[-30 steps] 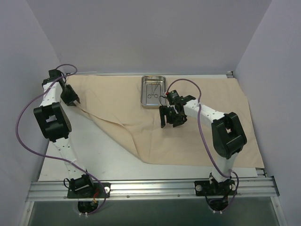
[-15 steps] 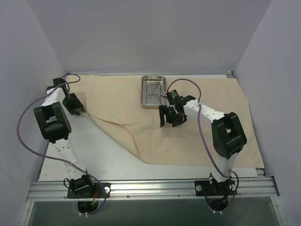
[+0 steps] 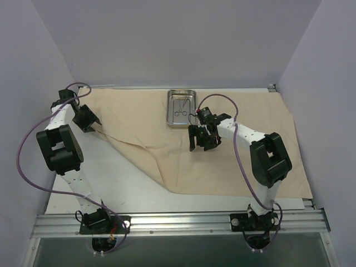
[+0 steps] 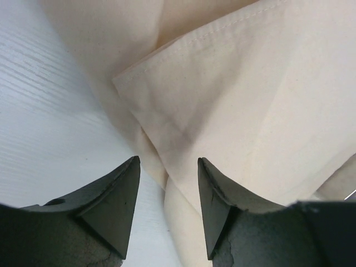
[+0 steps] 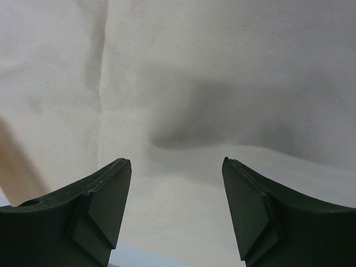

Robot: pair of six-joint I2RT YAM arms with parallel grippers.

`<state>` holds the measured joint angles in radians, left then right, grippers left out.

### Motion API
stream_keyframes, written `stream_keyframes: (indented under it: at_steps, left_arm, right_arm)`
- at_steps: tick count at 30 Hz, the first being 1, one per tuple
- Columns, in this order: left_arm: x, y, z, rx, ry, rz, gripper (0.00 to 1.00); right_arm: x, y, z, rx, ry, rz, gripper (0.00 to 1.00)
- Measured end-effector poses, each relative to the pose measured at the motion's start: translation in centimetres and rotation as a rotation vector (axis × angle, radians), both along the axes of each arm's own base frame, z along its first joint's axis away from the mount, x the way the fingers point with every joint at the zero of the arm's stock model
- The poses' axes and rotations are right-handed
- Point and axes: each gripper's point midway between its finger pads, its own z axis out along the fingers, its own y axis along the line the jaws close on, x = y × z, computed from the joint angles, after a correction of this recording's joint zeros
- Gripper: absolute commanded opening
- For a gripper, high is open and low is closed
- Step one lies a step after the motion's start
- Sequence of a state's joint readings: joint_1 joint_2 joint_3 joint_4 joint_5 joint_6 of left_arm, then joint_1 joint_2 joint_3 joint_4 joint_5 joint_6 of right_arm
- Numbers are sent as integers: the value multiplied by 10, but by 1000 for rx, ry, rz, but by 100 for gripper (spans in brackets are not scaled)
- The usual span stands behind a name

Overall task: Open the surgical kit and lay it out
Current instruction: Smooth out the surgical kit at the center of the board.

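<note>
The beige cloth wrap (image 3: 233, 156) lies spread over the table, with its left part folded over in a ridge. The steel tray (image 3: 170, 111) stands on the cloth at the back middle, with two thin scissor-like instruments (image 3: 179, 109) inside it. My left gripper (image 3: 92, 122) is open at the cloth's far left. In the left wrist view (image 4: 167, 161) a folded cloth edge (image 4: 183, 111) runs between its fingers and is not pinched. My right gripper (image 3: 200, 146) is open and empty just in front of the tray. In the right wrist view (image 5: 177, 161) it hovers over flat cloth (image 5: 222, 67).
Bare white table (image 3: 122, 183) shows at the front left, where the cloth is pulled back diagonally. Grey walls close in on the left, back and right. A metal rail (image 3: 178, 222) carries both arm bases at the near edge.
My left arm shifted its wrist and elbow at the far left, and its gripper moved slightly along the cloth's folded left edge. The right arm, tray and instruments have not moved.
</note>
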<state>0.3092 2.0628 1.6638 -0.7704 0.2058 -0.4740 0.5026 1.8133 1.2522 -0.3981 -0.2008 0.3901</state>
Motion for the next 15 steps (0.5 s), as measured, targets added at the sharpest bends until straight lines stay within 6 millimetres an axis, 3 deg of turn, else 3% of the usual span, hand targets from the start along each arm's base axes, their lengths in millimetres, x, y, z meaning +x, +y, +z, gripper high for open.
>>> stream_keyframes:
  at_steps: [9,15]
  left_arm:
    - [7,-3,3,-30,-24,30,54]
    - [10,-5,-6,-46,-20,36,54]
  right_arm:
    - [-1,0,-1,0,3,-1,68]
    - [-1,0,-1,-1,3,-1,67]
